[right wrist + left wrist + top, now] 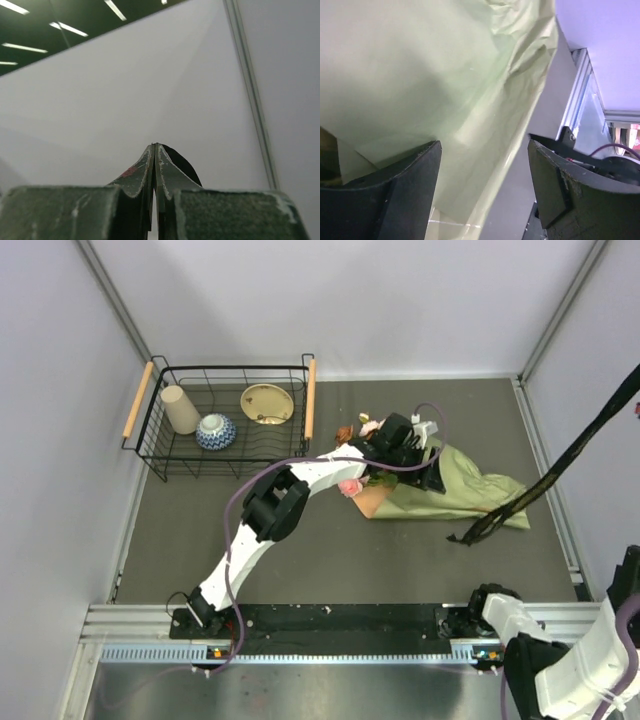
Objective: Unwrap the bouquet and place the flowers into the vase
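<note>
Left arm [262,530] stretched forward, left pincer [484,142] jaws apart; right pincer [155,162] tilted up, jaws together.

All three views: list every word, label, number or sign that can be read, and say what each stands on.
There is no readable text in any view.
The paper wrap and the ribbon are plain, with no print.
The bowl in the basket has a blue pattern only, no letters.
The rail by the arm bases has small coloured marks at its ends, too small to read.
</note>
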Action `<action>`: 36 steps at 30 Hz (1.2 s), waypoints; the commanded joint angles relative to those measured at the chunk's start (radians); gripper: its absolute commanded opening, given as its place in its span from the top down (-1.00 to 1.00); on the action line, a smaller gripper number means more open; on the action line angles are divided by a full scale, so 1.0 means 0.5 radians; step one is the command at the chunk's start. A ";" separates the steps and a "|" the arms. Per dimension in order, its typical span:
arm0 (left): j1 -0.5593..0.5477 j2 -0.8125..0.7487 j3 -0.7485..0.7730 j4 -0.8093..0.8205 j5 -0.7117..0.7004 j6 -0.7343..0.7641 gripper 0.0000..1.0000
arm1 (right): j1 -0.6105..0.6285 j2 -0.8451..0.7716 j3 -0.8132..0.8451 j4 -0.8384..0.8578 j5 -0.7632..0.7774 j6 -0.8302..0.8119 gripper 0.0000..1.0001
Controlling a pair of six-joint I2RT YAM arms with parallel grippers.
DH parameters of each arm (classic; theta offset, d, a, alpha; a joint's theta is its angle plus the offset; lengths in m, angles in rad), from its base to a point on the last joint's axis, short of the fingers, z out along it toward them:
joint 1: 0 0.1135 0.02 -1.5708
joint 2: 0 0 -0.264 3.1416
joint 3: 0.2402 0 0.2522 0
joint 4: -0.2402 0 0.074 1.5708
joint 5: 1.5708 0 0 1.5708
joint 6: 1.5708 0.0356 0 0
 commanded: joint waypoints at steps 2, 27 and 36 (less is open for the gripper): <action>0.002 -0.360 -0.055 0.011 0.047 0.059 -0.53 | -0.011 -0.050 -0.585 -0.216 0.306 -0.122 1.00; -0.050 -0.971 -0.356 0.027 0.139 0.096 -0.56 | 0.001 -0.587 -1.958 -0.830 1.614 0.148 1.00; -0.053 -1.210 -0.570 0.057 0.136 0.121 -0.56 | -0.032 -0.603 -2.521 -0.833 1.151 0.699 1.00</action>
